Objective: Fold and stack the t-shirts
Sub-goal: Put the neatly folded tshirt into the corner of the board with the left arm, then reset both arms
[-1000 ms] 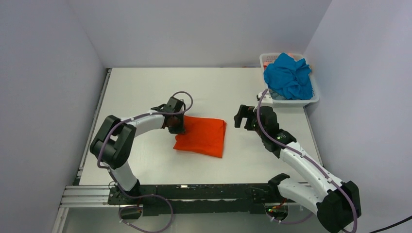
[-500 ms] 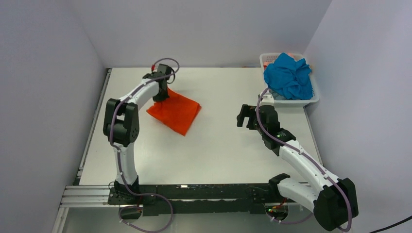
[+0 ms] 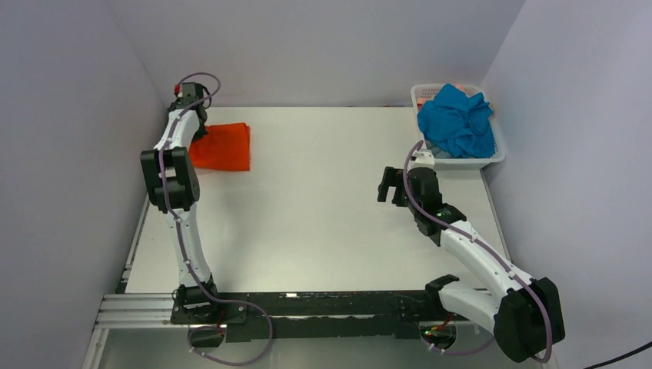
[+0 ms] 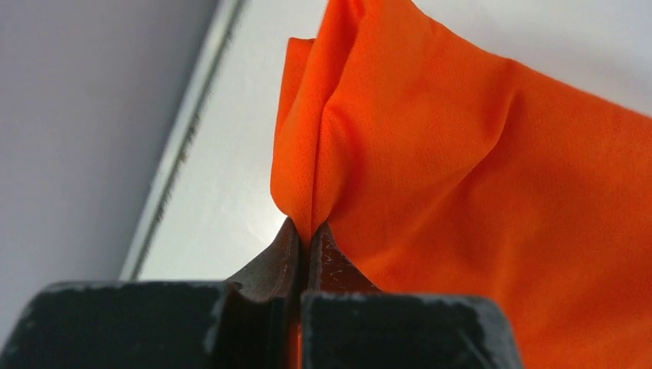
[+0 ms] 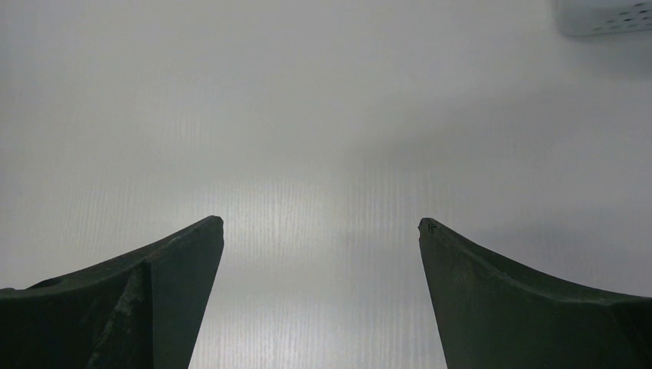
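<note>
Pinches a bunched edge of the folded orange t-shirt [image 4: 477,177] in the left gripper [image 4: 307,238], jaws pressed together on the cloth with no gap showing; raises that edge into a ridge, with the rest lying flat on the white table [image 3: 323,215]; has the shirt in the far left corner, just beside the wall. Holds the right gripper [image 5: 321,227] spread wide above bare tabletop right of centre, nothing between the fingers; hovers near the white mesh basket [image 3: 492,160] without touching it. Shows the teal blue t-shirt [image 3: 455,121] heaped and crumpled in that basket at the far right corner, well apart from the orange one.
</note>
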Controlling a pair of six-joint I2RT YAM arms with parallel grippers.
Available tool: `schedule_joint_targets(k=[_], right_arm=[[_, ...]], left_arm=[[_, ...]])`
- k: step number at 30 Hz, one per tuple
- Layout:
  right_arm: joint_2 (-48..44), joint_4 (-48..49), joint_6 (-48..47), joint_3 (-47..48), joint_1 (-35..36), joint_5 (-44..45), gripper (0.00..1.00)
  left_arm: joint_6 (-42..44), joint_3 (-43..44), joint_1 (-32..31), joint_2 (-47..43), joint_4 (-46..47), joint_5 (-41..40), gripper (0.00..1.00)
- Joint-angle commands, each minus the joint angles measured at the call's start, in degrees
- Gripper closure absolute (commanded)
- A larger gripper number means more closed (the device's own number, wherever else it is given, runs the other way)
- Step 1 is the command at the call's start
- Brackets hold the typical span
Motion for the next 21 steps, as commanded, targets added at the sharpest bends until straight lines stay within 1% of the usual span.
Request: schedule_joint_targets(k=[1, 4, 6, 8, 9, 10, 11, 12, 13, 14, 15, 16, 18, 19, 21], right_arm=[[1.42, 2.21, -1.28, 0.01, -0.39, 2.19, 0.0], [2.43, 2.34, -1.37, 0.25, -0.52, 2.88, 0.0], [2.9, 2.39, -1.67, 0.28, -0.7, 2.79, 0.0], [3.32, 1.99, -1.64, 0.54, -0.81, 3.22, 0.0], [3.42, 1.7, -1.45, 0.76, -0.8, 3.4, 0.0], [3.45, 1.3, -1.32, 0.97, -0.84, 3.47, 0.0], [3.35, 1.06, -1.26, 1.04, -0.88, 3.46, 0.0], [3.18, 0.88, -1.09, 1.06, -0.88, 3.52, 0.0], [2.95, 0.82, -0.84, 1.05, -0.92, 3.65, 0.0], [2.61, 0.73, -0.58, 1.06, -0.88, 3.7, 0.0], [2.22, 0.44, -0.12, 1.14, -0.98, 3.9, 0.0], [2.0, 0.09, 0.58, 1.15, -1.02, 4.41, 0.0], [1.28, -0.49, 2.41, 1.0, -1.13, 6.03, 0.0], [0.84, -0.77, 3.57, 0.74, -1.22, 6.79, 0.0], [-0.52, -1.07, 5.4, -0.09, -1.45, 7.63, 0.0]], left_arm=[[4.1, 6.95, 3.4, 2.65, 4.75, 3.19, 1.0], [5.52, 9.8, 5.13, 5.1, 5.84, 4.92, 0.99], [6.55, 11.22, 5.67, 6.05, 6.65, 4.78, 0.89], [6.66, 12.38, 5.76, 6.44, 6.33, 3.39, 0.91], [6.1, 12.64, 5.79, 6.18, 5.8, 2.17, 0.86], [5.67, 12.6, 5.77, 5.62, 5.33, 1.35, 0.73], [5.6, 11.78, 5.78, 4.66, 5.72, 0.59, 0.5], [5.57, 10.9, 5.73, 3.35, 6.81, 0.3, 0.36], [5.46, 10.47, 5.78, 2.1, 7.13, 0.78, 0.31], [5.26, 10.89, 5.77, 0.83, 6.89, 2.58, 0.22], [5.18, 11.67, 5.73, -0.12, 6.42, 4.68, 0.06], [4.62, 12.81, 5.67, -1.07, 5.5, 6.39, 0.01], [2.27, 13.64, 5.51, -3.84, 3.95, 8.97, 0.01], [0.82, 12.46, 5.38, -5.61, 3.61, 10.55, 0.01], [-2.34, 6.91, 5.13, -11.41, 4.68, 13.91, 0.0]])
